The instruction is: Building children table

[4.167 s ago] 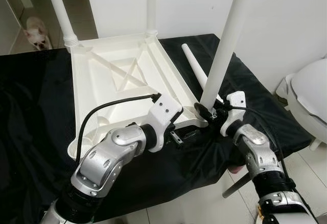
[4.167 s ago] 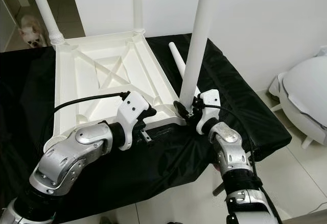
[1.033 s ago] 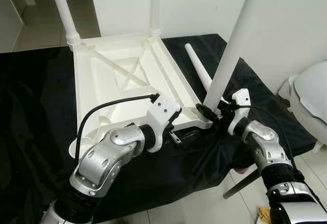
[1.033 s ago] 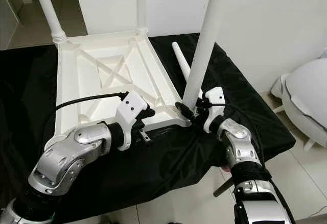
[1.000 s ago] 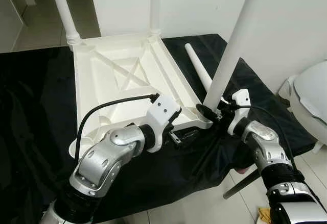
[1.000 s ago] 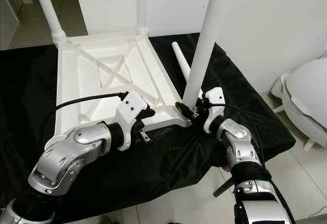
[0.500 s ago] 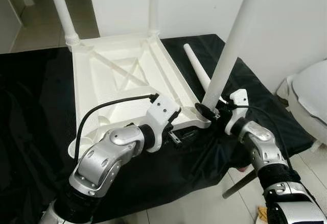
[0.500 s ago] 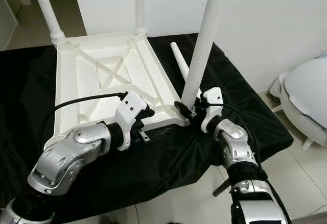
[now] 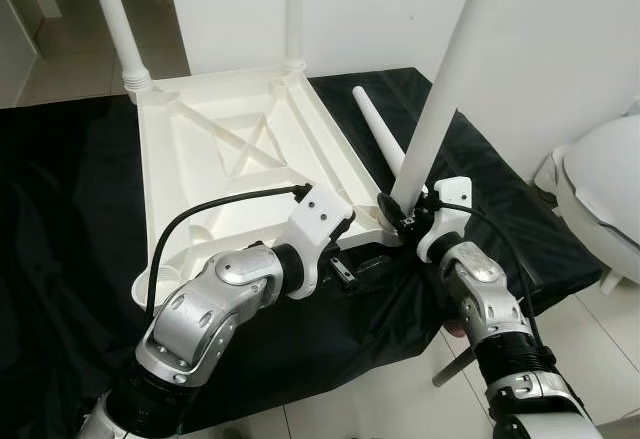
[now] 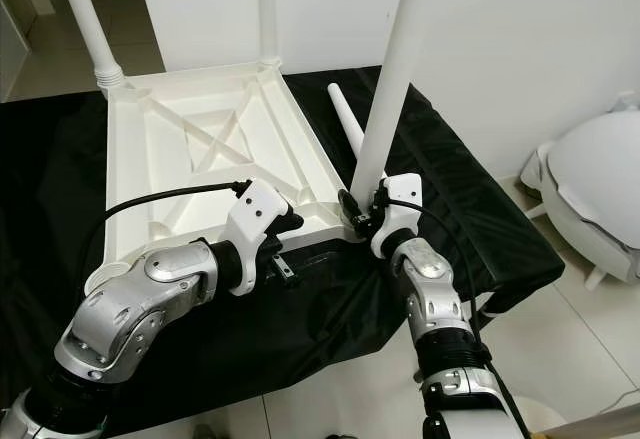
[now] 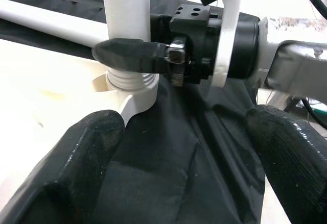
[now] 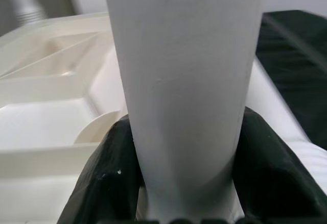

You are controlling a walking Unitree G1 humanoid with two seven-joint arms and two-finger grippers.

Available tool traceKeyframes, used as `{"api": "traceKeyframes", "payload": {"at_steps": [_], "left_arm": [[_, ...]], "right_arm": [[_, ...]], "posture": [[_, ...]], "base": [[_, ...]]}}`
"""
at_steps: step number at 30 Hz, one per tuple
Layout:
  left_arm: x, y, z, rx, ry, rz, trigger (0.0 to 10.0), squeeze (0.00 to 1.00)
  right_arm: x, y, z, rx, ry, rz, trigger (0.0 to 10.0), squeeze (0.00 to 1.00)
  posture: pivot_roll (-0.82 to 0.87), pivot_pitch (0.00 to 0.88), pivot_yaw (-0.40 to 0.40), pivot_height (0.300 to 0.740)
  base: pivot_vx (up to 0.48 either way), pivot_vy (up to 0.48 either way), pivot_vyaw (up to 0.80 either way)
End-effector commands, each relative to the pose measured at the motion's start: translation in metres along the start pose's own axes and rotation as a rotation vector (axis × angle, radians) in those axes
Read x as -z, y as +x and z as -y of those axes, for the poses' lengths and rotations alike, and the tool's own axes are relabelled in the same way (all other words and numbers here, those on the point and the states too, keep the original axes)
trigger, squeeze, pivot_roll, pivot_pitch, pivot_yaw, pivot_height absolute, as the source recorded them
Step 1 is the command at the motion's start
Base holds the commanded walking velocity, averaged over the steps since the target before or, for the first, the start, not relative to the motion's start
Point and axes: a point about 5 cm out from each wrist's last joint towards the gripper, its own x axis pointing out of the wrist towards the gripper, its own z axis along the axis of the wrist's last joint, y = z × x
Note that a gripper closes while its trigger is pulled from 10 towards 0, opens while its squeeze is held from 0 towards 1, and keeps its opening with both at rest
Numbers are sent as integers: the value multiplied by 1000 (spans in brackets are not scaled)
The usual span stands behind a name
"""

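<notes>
Presently the white children's table top [image 9: 235, 154] lies upside down on the black-draped counter [image 9: 60, 259], with two legs upright at its far corners, a third leg [image 9: 445, 79] standing in the near right corner socket, and a loose leg [image 9: 378, 131] lying on the cloth just beside the right edge. The right gripper [image 10: 362, 211] reaches in from the right with its forearm angled upward, its fingers [image 12: 115, 168] clamped on the base of that third leg. The left gripper [image 9: 350, 267] extends from a bent elbow to the top's near edge, its fingers [image 11: 87, 157] spread apart, gripping nothing.
</notes>
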Motion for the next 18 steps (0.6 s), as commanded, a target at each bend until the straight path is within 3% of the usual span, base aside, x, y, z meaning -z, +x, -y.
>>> {"api": "traceKeyframes", "payload": {"at_steps": [1, 9, 16, 18], "left_arm": [[2, -1, 4, 6, -1, -11, 10000, 0], [3, -1, 4, 10, -2, -13, 10000, 0], [2, -1, 4, 12, 1, -15, 10000, 0], [2, 0, 4, 12, 2, -16, 10000, 0]], "right_arm": [[-14, 4, 3, 173, 34, 58, 10000, 0], [-10, 6, -10, 392, 103, 50, 10000, 0], [-10, 8, -23, 361, 113, 45, 10000, 0], [-12, 7, -24, 348, 121, 58, 10000, 1000]], "posture": [[-8, 64, -4, 740], [-5, 60, -3, 740], [-5, 55, -1, 740], [-6, 54, -1, 740]], "base": [[0, 0, 0], [0, 0, 0], [0, 0, 0], [0, 0, 0]]}}
